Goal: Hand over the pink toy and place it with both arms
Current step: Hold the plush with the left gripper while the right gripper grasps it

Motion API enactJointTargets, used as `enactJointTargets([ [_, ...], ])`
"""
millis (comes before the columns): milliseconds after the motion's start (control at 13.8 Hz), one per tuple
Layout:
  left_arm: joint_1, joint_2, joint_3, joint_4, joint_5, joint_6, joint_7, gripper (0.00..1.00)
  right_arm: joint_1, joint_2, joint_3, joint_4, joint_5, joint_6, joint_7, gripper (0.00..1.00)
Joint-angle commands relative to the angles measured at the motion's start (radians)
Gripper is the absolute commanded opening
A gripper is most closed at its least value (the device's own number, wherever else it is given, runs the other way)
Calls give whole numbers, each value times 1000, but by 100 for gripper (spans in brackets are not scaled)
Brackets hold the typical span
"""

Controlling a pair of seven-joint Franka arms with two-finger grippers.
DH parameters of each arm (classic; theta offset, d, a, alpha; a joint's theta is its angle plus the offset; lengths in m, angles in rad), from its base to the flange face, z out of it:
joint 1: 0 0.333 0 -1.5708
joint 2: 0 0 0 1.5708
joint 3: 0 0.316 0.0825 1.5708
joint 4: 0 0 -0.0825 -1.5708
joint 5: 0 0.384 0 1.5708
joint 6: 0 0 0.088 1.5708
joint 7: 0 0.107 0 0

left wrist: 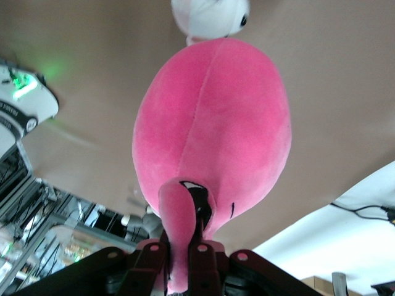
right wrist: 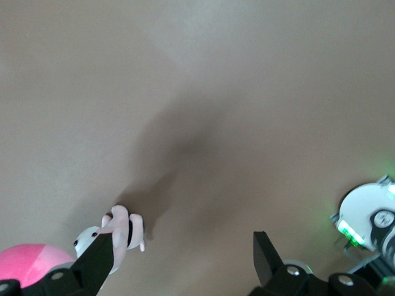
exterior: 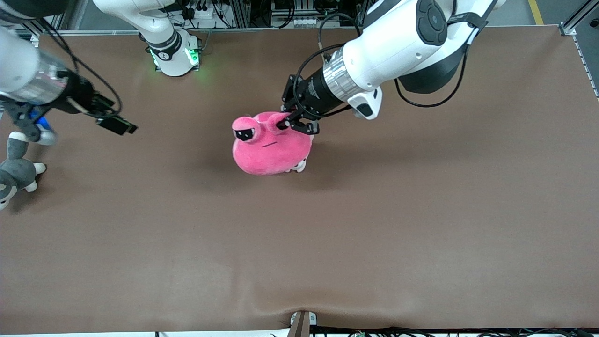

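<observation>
The pink toy (exterior: 271,147) is above the middle of the brown table (exterior: 374,210). My left gripper (exterior: 286,123) reaches in from the left arm's end and is shut on one of the toy's eye stalks. In the left wrist view the stalk is pinched between the fingers of the left gripper (left wrist: 182,250) and the toy's round body (left wrist: 213,123) hangs away from them. My right gripper (exterior: 25,127) is open and empty over the right arm's end of the table, well apart from the toy. The right wrist view shows the right gripper (right wrist: 182,246) with its fingers wide apart, and a bit of the toy (right wrist: 28,262) at the edge.
A small pale pink-and-white puppy plush (exterior: 299,165) lies on the table below the toy, mostly hidden by it; it also shows in the left wrist view (left wrist: 210,18) and the right wrist view (right wrist: 120,237). A grey-and-white plush animal (exterior: 16,171) lies under the right gripper. The right arm's base (exterior: 175,56) stands at the table's back edge.
</observation>
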Motion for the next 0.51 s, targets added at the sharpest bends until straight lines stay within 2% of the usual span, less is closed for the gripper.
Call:
enactJointTargets([
  [0, -31, 38, 2, 34, -45, 62, -21, 0, 16, 42, -8, 52, 54, -17, 118, 100],
  [290, -78, 70, 3, 34, -48, 119, -25, 0, 46, 51, -8, 60, 146, -11, 247, 100],
  [435, -108, 93, 5, 34, -48, 165, -33, 0, 48, 59, -8, 98, 188, -11, 335, 100],
])
